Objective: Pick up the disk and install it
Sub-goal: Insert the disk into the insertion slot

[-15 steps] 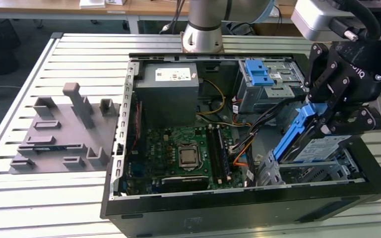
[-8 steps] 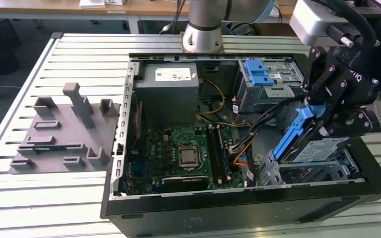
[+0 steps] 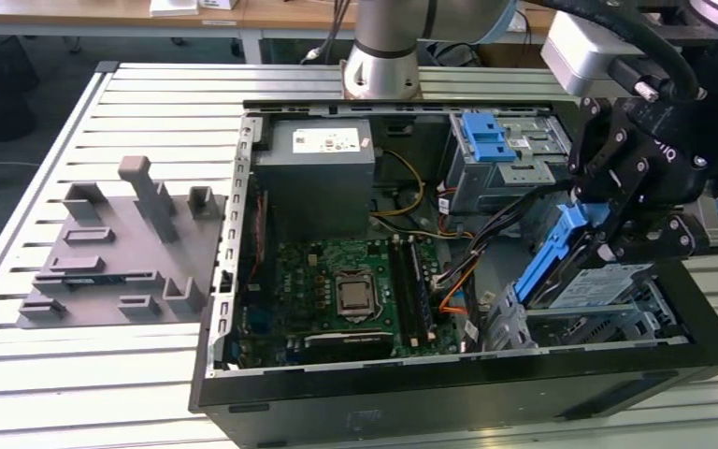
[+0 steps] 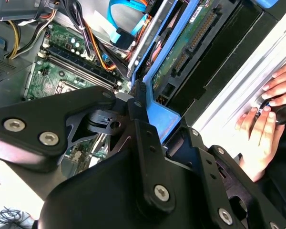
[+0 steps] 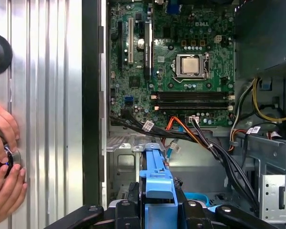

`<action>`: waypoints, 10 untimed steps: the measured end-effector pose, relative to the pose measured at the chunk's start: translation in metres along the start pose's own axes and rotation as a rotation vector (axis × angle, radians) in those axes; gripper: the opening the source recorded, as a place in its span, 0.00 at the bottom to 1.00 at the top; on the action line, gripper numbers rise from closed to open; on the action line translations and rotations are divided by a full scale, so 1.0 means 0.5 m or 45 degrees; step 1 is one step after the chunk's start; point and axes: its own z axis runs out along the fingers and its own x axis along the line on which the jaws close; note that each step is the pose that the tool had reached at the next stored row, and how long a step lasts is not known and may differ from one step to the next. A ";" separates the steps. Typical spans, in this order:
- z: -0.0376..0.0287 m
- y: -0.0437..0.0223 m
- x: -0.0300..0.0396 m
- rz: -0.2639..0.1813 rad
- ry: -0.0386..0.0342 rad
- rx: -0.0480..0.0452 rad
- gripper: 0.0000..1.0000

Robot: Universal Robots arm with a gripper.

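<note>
Claw (image 3: 611,245) is clamping the disk (image 3: 598,286), tilted over the bay (image 3: 609,329) at the exterior view's right. It's risking jamming crooked or snagging the cables (image 3: 504,230) just beside.

— How many drives?
— One disk (image 3: 609,285), clamped in the one pincer (image 3: 627,245).
— And in the machine under the pincer?
— One computer case (image 3: 459,402), holding one motherboard (image 3: 322,281), one processor socket (image 3: 356,295), one power supply (image 3: 315,173) and one blue latch (image 3: 490,140) beyond the pincer.
— On the counter (image 3: 147,103)?
— One grey fixture (image 3: 122,243), well apart from the pincer. Two hands (image 5: 2,136), well apart from the pincer.
</note>
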 end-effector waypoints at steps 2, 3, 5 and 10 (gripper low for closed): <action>0.004 0.000 0.000 0.000 0.0000 0.000 0.36; 0.006 0.000 0.000 0.000 0.0000 0.000 0.36; 0.010 0.000 0.000 0.000 0.0001 0.000 0.36; 0.019 0.000 0.000 0.000 0.0000 0.000 0.36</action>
